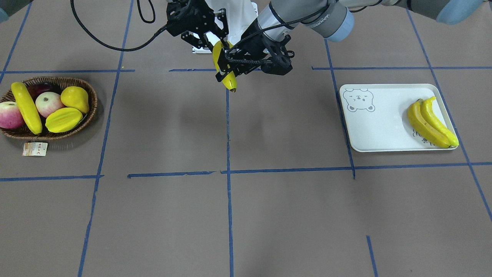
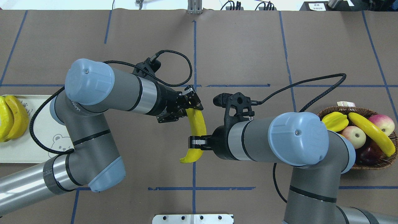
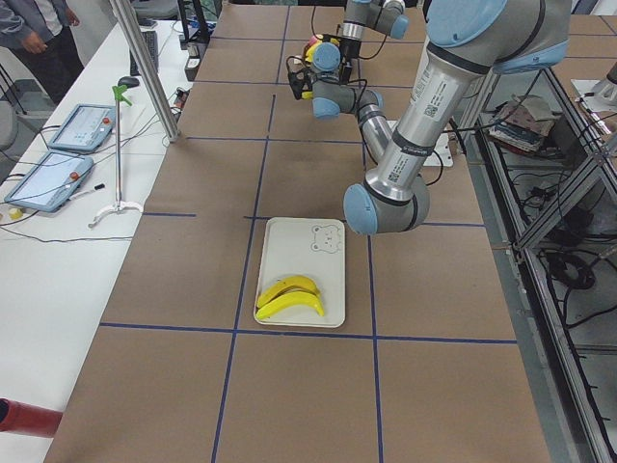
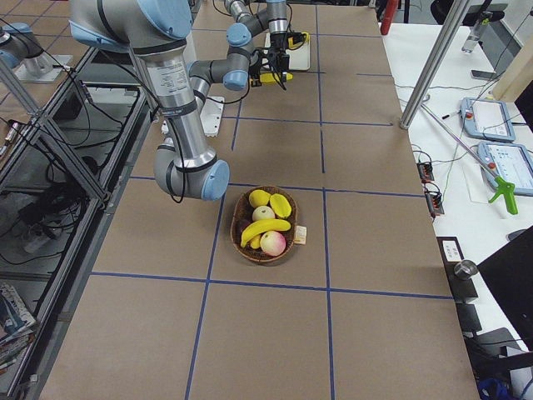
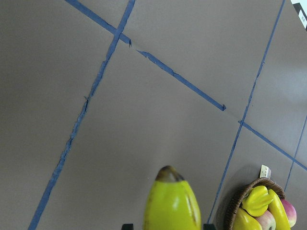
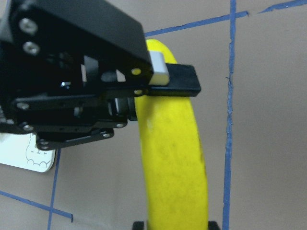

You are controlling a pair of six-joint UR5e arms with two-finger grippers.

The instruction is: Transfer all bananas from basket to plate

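One banana (image 2: 196, 127) hangs in the air over the table's middle, gripped at both ends. My left gripper (image 2: 193, 105) is shut on its far end and my right gripper (image 2: 196, 142) is shut on its near end. In the left wrist view the banana's tip (image 5: 170, 201) sticks out between the fingers. Another banana (image 1: 27, 107) lies in the basket (image 1: 88, 111). Two bananas (image 1: 430, 123) lie side by side at one end of the plate (image 1: 376, 127).
The basket also holds two apples (image 1: 48, 103), a yellow pear (image 1: 75, 98), a starfruit (image 1: 63, 119) and a dark fruit. A paper tag (image 1: 35, 149) lies beside it. Blue tape lines cross the brown table. A person (image 3: 39, 39) stands past the table's far side.
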